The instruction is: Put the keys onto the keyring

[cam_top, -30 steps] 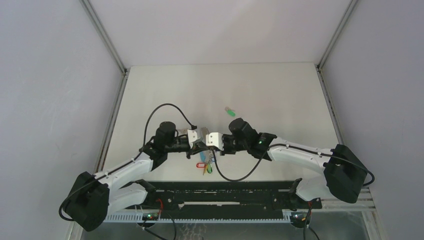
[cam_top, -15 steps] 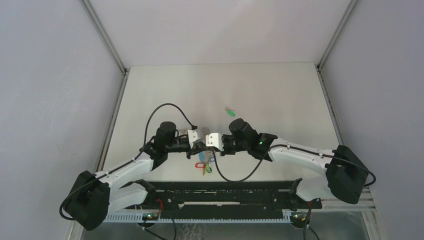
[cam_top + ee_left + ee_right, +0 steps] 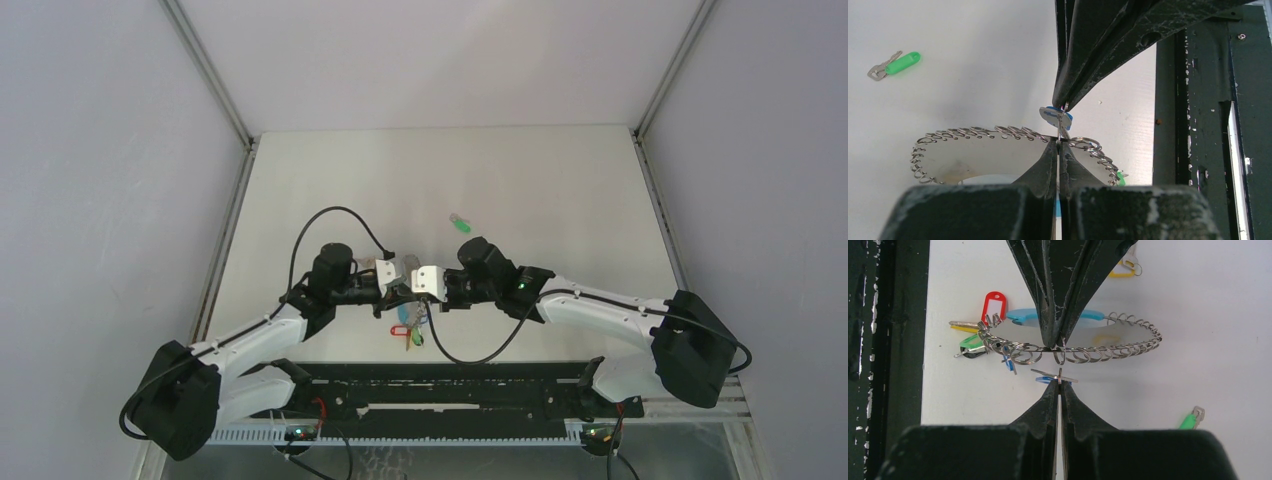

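L claw is pressed together on the big thin silver wire keyring w/ turquoise sleeve, holding it near-centre of the scene, right btwn the two arms. R claw meets it nose to nose, also pinched tight, on the small silver key w/ blue plastic head. The two sets of tips are almost touching.

A red tag, a yellow tag and a green tag cluster by the ring. A yellow-headed key sits w/ them; can't tell if it's threaded on.

Further out, the small silver key w/ green plastic head lies loose on the white table, far and a bit right of the claws.

Step in hand, I'd say: threading the blue key onto the ring. The next move needs the key's hole lined up w/ a wire end and slid along. That's fine work, w/ the L side holding dead steady.

Vs a sec ago: barely any change. Both claws are in the same pos w/ the same pinch, and the green key is where it was.
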{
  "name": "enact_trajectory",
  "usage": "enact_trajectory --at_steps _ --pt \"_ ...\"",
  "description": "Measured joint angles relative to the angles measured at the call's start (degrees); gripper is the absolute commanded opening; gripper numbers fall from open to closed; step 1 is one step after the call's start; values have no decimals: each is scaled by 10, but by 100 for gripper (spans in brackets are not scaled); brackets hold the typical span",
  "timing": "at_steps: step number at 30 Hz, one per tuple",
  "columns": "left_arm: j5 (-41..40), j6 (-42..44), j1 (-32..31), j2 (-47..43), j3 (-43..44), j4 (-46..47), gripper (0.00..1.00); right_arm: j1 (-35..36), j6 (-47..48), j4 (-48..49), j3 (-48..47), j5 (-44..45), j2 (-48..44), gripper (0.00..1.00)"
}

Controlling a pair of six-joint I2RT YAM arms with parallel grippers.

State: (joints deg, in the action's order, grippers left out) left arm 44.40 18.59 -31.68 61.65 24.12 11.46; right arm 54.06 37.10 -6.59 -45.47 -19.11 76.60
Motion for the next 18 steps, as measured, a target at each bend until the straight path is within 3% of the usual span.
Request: enact_trajectory --at_steps 18 --pt "8 0 0 2 0 0 0 0 0 -6 -11 -3 0 0"
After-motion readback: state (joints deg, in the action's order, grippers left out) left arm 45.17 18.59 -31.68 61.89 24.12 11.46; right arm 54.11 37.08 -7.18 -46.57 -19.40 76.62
